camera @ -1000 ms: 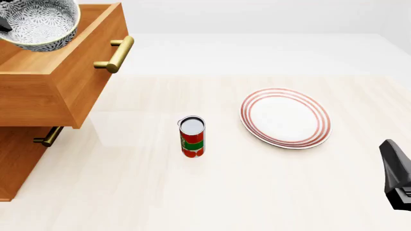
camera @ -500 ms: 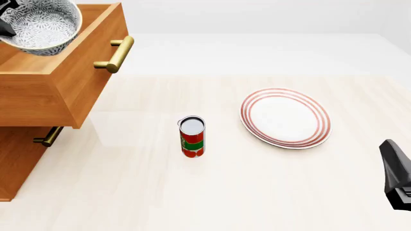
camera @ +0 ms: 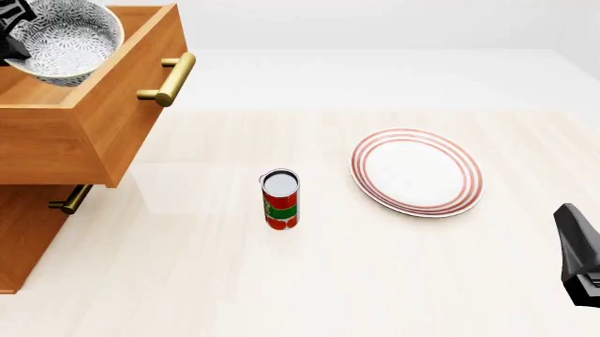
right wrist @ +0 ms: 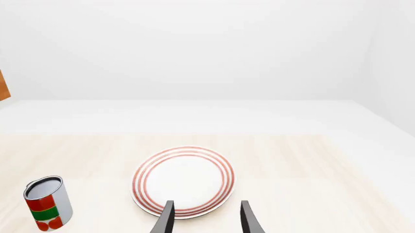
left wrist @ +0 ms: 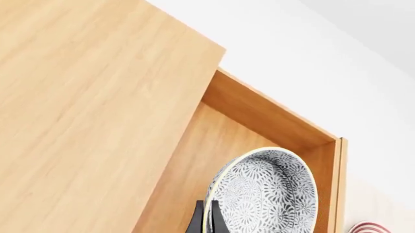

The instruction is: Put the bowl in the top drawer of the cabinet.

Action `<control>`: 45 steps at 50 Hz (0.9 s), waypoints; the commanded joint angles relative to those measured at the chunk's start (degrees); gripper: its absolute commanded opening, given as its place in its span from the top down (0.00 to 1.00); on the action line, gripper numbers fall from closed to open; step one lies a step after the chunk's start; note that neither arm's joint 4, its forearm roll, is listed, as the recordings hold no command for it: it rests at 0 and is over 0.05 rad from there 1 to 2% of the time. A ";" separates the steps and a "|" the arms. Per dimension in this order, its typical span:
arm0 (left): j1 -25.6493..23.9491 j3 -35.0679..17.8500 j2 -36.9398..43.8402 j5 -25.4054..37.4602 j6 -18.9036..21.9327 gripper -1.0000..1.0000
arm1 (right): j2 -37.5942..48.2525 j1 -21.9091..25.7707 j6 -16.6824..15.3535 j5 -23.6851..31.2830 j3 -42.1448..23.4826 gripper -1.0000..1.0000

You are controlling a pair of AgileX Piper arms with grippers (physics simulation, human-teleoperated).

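- At far left, we had the top drawer (camera: 89, 105) of the cabinet (camera: 28, 232) pulled out and open; the lower drawer (camera: 38, 210) beneath it sat shut.
- Over that open drawer, our left gripper (left wrist: 206, 221) pinched the bowl (camera: 67, 38) by its rim, one finger inside and one outside; the bowl hung tilted within the drawer's mouth, though we could not tell whether it touched the floor.
- We judged the carry nearly done: lowering, release and perhaps closing the drawer remained.
- Mid-table stood a can (camera: 280, 200), with a red-ringed plate (camera: 417, 172) to its right, both clear of the work.
- At far right, our right gripper (right wrist: 205, 218) idled above the table near the plate, fingers apart, holding nothing.
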 commanded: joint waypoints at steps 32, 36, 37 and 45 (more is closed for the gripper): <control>0.21 1.44 1.76 -2.35 0.33 1.00 | 0.00 0.00 0.00 0.00 0.00 0.00; 0.24 1.48 2.02 -2.56 0.42 1.00 | 0.00 0.00 0.00 0.00 0.00 0.00; 0.24 1.49 2.08 -2.59 0.45 1.00 | 0.00 0.00 0.00 0.00 0.00 0.00; 0.25 1.49 2.38 -2.77 0.59 1.00 | 0.00 0.00 0.00 0.00 0.00 0.00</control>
